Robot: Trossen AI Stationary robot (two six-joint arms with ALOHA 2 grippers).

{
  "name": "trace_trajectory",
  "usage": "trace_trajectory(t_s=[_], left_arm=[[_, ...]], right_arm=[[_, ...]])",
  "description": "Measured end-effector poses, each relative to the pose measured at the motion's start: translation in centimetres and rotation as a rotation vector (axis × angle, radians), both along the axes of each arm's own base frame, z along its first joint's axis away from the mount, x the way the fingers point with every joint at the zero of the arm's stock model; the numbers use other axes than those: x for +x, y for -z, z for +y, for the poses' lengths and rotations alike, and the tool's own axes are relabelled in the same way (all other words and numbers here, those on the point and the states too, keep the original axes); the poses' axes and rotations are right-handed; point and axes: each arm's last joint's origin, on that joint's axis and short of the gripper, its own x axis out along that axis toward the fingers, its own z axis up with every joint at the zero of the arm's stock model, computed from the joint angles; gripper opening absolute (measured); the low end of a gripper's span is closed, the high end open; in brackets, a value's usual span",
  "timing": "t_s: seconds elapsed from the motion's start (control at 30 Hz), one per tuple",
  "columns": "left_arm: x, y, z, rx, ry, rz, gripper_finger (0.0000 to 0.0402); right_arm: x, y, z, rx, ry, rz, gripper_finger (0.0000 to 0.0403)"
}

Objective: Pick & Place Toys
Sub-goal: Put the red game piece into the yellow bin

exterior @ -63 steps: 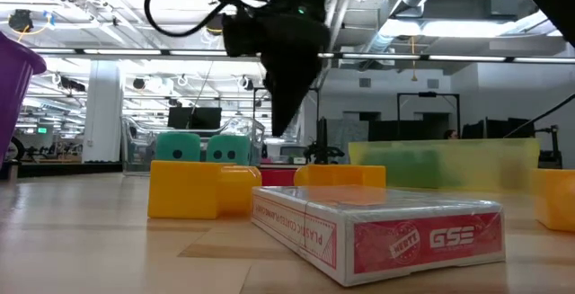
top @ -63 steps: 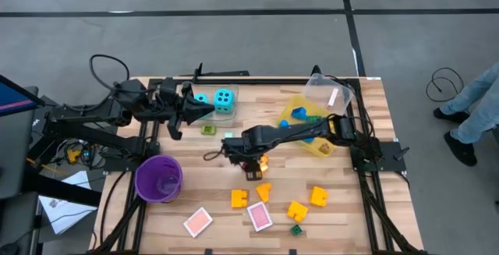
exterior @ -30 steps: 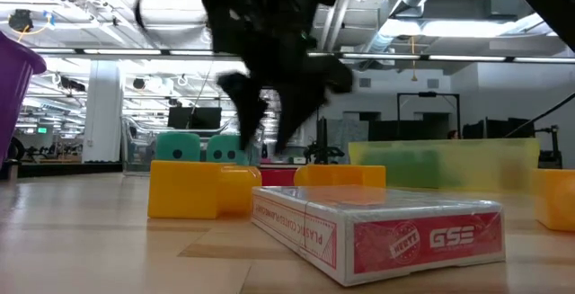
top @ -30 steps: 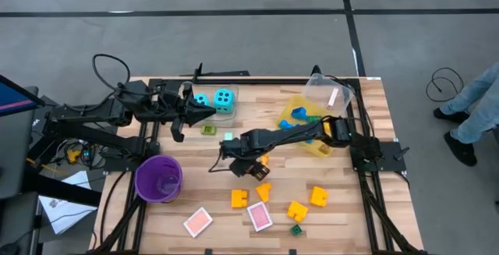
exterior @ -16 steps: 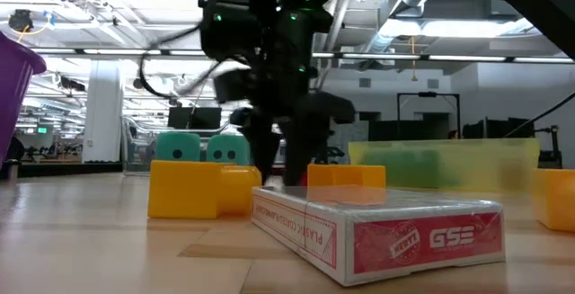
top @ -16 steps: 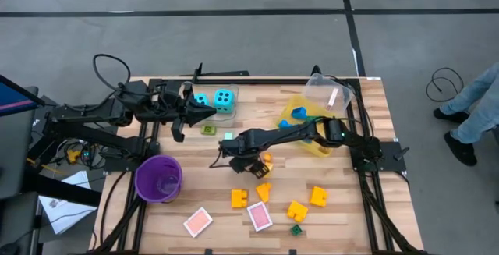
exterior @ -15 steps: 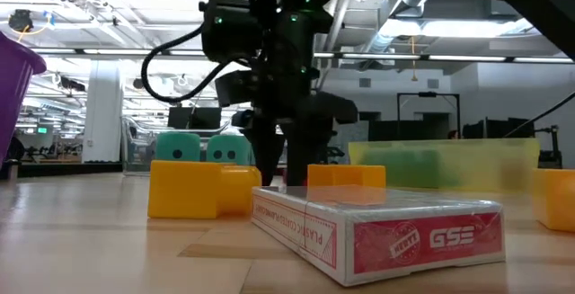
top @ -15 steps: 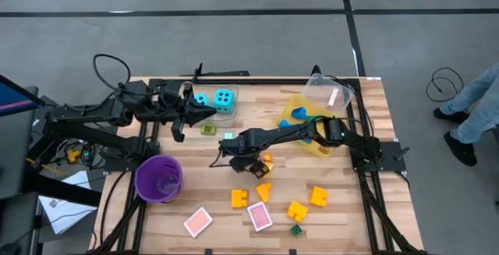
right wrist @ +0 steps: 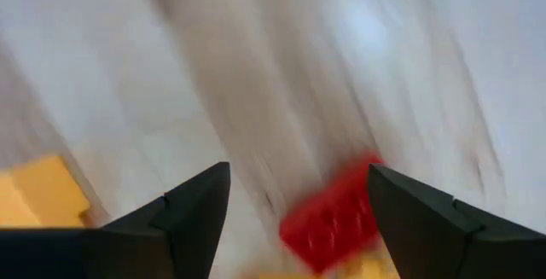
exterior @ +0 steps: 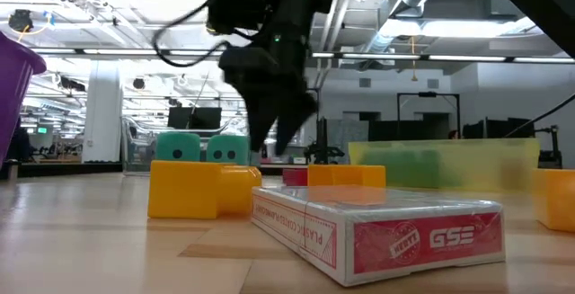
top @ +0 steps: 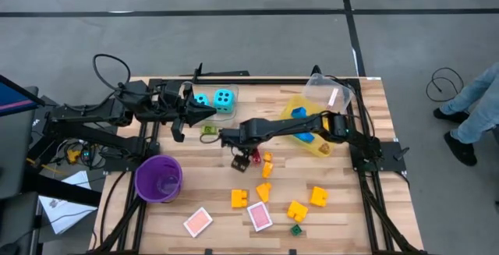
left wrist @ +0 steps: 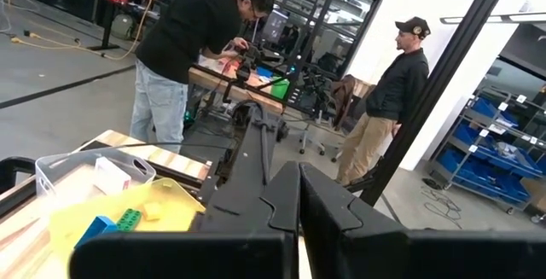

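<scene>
My right gripper [top: 241, 161] stands open over the middle of the table, pointing down, its fingertips [exterior: 271, 150] a little above the wood. A small red brick [top: 255, 159] lies on the table just beside them, and shows between the fingers in the right wrist view [right wrist: 334, 222]. An orange brick [top: 267, 161] lies next to it. Several yellow bricks [top: 263, 192] and two pink cards [top: 260, 216] lie nearer the front edge. Two cyan dice [top: 223, 99] stand at the far side. My left gripper [top: 209, 111] waits shut and level near the dice, holding nothing.
A yellow bin [top: 321, 147] with blue and green bricks stands at the right, a clear container [top: 329, 93] behind it. A purple cup [top: 159, 178] stands at the left front. A small green brick [top: 208, 129] lies near the left gripper. People stand in the room beyond the table.
My right gripper has rolled about its own axis, risen from the table beside the orange brick and shifted slightly toward the table's left and far side. The red brick, hidden under it before, now shows beside the orange one.
</scene>
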Motion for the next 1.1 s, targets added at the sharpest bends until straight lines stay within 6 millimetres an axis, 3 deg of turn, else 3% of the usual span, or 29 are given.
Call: trace_trajectory(t_s=[0.1, 0.3, 0.47, 0.73, 1.1], left_arm=[[0.0, 0.0, 0.0, 0.0, 0.0, 0.0, 0.0], [0.0, 0.0, 0.0, 0.0, 0.0, -0.004, 0.0], [0.0, -0.1, 0.0, -0.008, 0.0, -0.008, 0.0], [0.0, -0.1, 0.0, -0.029, 0.001, -0.009, 0.0], [0.0, -0.1, 0.0, -0.029, 0.001, -0.009, 0.0]], right_arm=[[-0.7, -0.2, -1.0, 0.03, 0.201, 0.082, 0.0268], [-0.8, -0.1, -2.8, 0.054, 0.383, 0.083, 0.0268], [-0.8, 0.0, -3.2, 0.055, 0.421, 0.094, 0.0268], [-1.2, 0.1, -2.3, 0.049, 0.43, 0.14, 0.0268], [-2.0, 3.3, -2.5, 0.051, 0.449, 0.183, 0.0268]])
